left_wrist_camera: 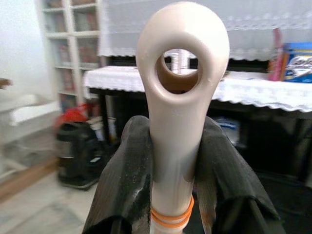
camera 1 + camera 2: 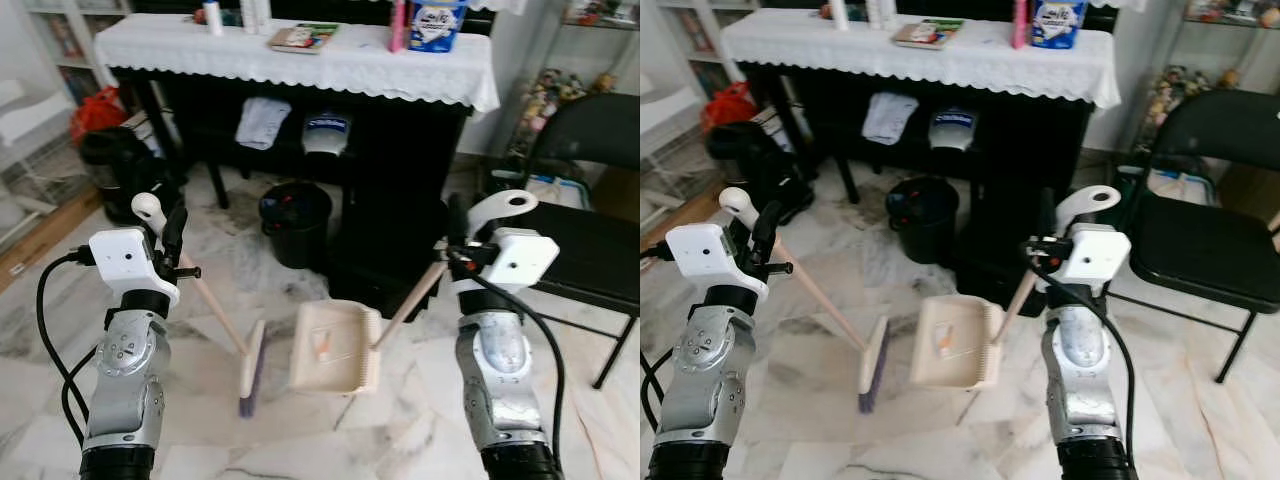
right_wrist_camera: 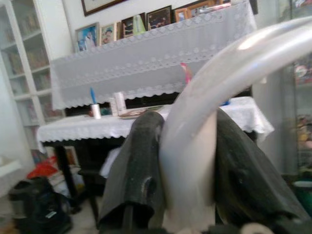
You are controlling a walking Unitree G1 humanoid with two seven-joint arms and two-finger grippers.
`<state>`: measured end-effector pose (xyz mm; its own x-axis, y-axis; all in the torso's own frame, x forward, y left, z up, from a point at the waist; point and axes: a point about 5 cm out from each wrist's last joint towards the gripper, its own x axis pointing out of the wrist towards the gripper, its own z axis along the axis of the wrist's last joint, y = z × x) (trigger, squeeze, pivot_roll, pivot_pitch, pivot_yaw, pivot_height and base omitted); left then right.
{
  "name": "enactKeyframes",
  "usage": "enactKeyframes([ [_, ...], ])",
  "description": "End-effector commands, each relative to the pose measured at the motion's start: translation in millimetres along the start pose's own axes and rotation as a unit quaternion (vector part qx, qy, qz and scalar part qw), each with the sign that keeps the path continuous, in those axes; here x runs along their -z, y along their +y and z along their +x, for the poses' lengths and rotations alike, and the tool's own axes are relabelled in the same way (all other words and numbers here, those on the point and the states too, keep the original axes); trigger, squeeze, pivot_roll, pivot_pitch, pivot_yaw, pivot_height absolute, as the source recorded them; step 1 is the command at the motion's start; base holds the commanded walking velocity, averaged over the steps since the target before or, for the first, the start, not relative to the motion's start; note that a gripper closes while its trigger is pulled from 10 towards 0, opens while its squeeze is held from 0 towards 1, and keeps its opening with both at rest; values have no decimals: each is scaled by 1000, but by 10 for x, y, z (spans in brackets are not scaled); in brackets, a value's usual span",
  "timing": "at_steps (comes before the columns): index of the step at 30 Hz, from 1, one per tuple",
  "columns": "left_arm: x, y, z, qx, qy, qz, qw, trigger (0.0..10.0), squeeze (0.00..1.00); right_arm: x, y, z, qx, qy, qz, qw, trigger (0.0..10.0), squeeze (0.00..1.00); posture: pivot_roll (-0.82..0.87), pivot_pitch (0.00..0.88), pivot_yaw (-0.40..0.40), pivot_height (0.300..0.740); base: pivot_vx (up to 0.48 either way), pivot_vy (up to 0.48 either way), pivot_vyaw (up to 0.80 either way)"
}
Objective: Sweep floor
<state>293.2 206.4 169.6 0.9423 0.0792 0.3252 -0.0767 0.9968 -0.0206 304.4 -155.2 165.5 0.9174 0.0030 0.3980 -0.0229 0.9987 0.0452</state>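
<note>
I see a black table (image 2: 420,130) with a white cloth ahead, a black bin (image 2: 295,222) before it on the marble floor (image 2: 200,350). My left gripper (image 2: 165,235), forearm about level, clenches the broom (image 2: 250,365) handle; its head rests on the floor. My right gripper (image 2: 455,240), likewise held forward, grips the dustpan (image 2: 335,348) handle, pan just beside the broom head.

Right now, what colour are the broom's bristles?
Purple bristles, clearest in the left eye view.
</note>
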Motion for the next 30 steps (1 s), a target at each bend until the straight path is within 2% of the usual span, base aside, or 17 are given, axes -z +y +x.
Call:
enactKeyframes([
  [1,-80,9,10,1,-24,10,1000,10000,0,-220,-9,94,0,-48,-4,999,10000,0,-21,0,59,740,0,0,775],
  [6,-59,-25,4,-1,-19,31,999,10000,0,-259,-42,124,0,-52,-10,999,10000,0,-25,0,55,740,0,0,776],
  [10,-28,-128,-28,24,-18,52,998,10000,0,-260,-56,144,4,-49,-11,999,10000,0,-22,0,49,740,0,0,780],
  [13,-23,-144,-42,22,-18,51,998,10000,0,-273,-59,159,8,-50,-10,999,10000,0,-21,2,47,740,0,0,783],
  [22,-11,-52,-80,11,-9,67,998,10000,0,-297,-28,196,-3,-52,-2,999,10000,0,-11,36,39,740,0,0,789],
  [30,-3,-60,-151,16,-4,81,997,10000,0,-292,-36,201,0,-47,-3,999,10000,0,6,62,33,740,0,0,794],
])
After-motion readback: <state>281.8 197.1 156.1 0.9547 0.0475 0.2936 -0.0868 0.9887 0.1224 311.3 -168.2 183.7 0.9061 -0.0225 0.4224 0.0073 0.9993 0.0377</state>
